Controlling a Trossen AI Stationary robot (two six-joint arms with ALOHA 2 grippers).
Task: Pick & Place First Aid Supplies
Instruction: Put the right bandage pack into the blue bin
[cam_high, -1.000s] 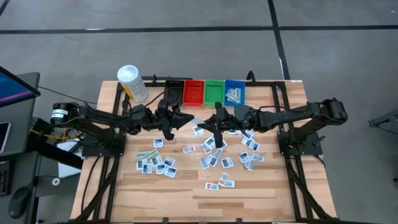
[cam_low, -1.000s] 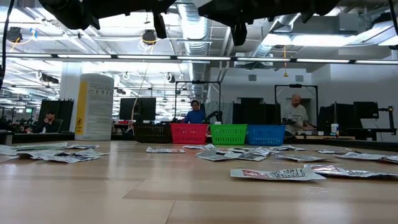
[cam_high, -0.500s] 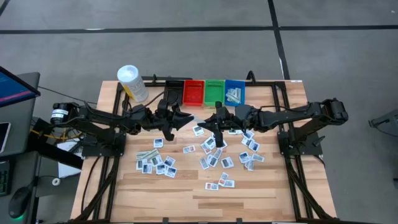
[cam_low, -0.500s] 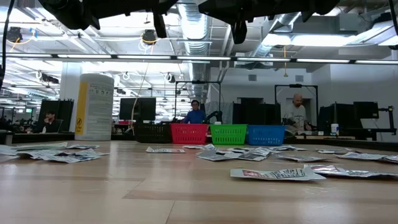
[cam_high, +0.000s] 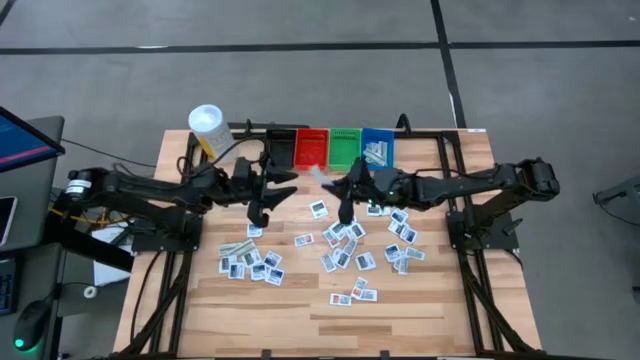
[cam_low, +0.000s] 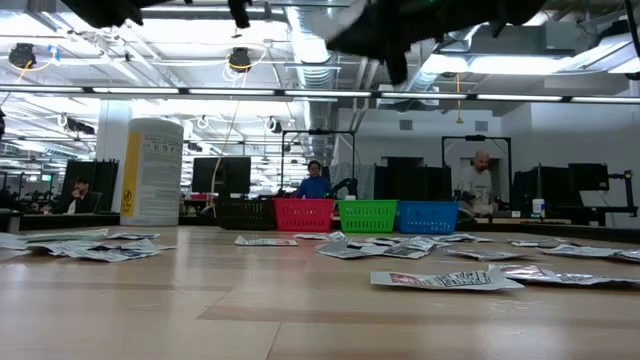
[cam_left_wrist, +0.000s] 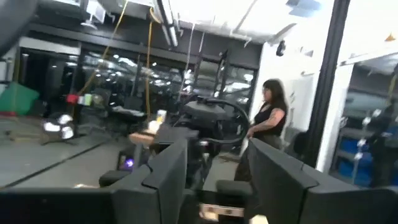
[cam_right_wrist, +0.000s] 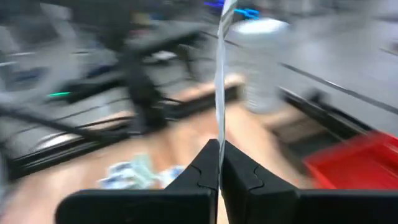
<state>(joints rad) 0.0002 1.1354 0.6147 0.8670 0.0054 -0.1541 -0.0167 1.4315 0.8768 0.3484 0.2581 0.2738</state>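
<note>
Right gripper (cam_right_wrist: 219, 163): I see it clamped on a packet (cam_right_wrist: 221, 74), edge-on, upright.
Bins: red bin (cam_high: 310, 147) lies up-frame (high view).
Left gripper (cam_left_wrist: 214, 180): parted, empty.

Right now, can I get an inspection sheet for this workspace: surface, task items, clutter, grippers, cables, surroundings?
Surface: wooden slatted table, its near strip bare.
Job's things: many white packets scattered mid-table; some already in the blue bin; one thin packet pinched edge-on by the right gripper.
Clutter: white tub at the far left corner; black bin, red bin and green bin in a row.
Grippers: right gripper raised near the red bin, shut on the packet; left gripper open, raised, holding nothing.
Cables: black cables run down the left table edge.
Surroundings: people at desks behind.
</note>
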